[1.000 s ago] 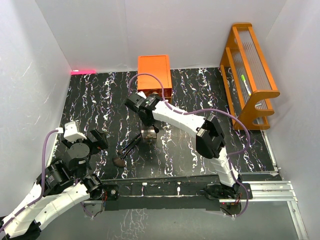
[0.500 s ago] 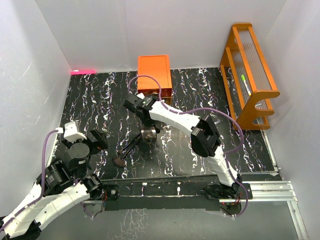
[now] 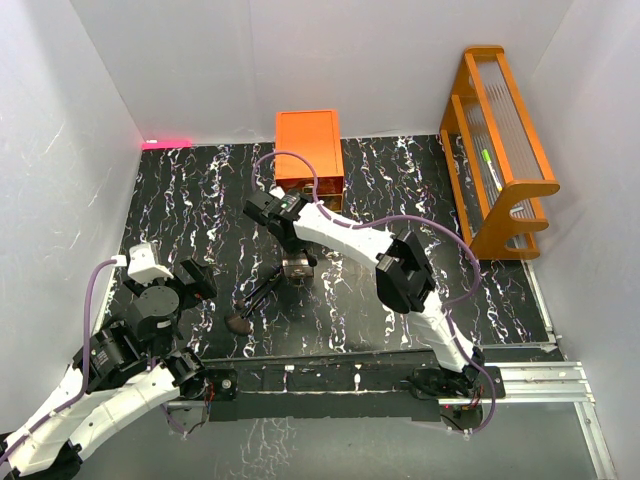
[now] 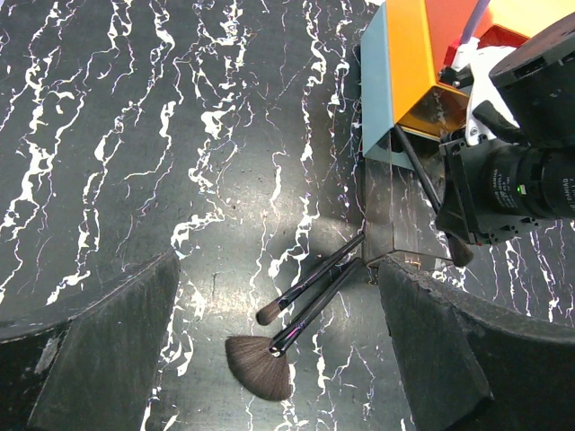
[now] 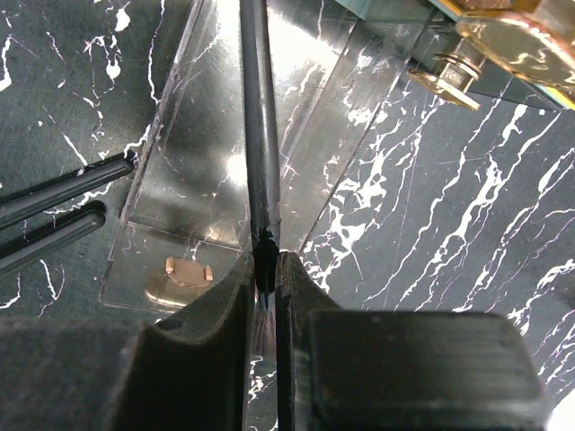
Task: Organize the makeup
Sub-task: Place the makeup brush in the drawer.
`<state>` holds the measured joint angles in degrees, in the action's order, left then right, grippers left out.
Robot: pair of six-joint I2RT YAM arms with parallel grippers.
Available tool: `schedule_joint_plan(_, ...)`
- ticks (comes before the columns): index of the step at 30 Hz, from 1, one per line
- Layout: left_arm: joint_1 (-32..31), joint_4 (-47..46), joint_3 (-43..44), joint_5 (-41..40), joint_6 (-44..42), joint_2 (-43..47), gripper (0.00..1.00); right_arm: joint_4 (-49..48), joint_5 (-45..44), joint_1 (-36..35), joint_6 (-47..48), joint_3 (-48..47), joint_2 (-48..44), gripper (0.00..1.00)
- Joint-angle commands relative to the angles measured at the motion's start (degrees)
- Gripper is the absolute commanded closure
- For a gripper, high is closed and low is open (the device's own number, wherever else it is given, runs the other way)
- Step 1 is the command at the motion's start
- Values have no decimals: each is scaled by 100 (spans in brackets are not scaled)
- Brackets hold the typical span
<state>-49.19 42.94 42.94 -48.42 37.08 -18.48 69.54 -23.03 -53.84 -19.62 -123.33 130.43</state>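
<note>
My right gripper (image 5: 265, 260) is shut on a long black brush (image 5: 259, 135), pinching it just above the bristles; its handle runs up over a clear drawer (image 5: 193, 180). In the top view this gripper (image 3: 297, 256) is at the drawer (image 3: 296, 268) in front of the orange chest. Two more black brushes lie on the table left of the drawer: a fan brush (image 4: 260, 364) and a small round-headed brush (image 4: 301, 292); they also show in the top view (image 3: 255, 298). My left gripper (image 4: 278, 278) is open and empty above them, and it shows in the top view (image 3: 195, 280). No other makeup shows.
The orange drawer chest (image 3: 310, 148) stands at the back middle, with the clear drawer pulled out in front of it. The orange wooden rack (image 3: 500, 150) stands along the right wall. White walls close in the black marbled table (image 3: 190, 200) on three sides.
My right wrist has shifted a little to the left with the brush in it. The left arm and the two loose brushes have not moved.
</note>
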Motion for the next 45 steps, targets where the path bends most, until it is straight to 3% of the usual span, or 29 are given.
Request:
schedule_joint_plan(1,26,22,74,-1,-43,55,9,-31,-170,2,-11,-278,17,92)
schedule_joint_plan(45,31,20,67,17,-47,81,9,-59,-385,20,-232,-391,22,91)
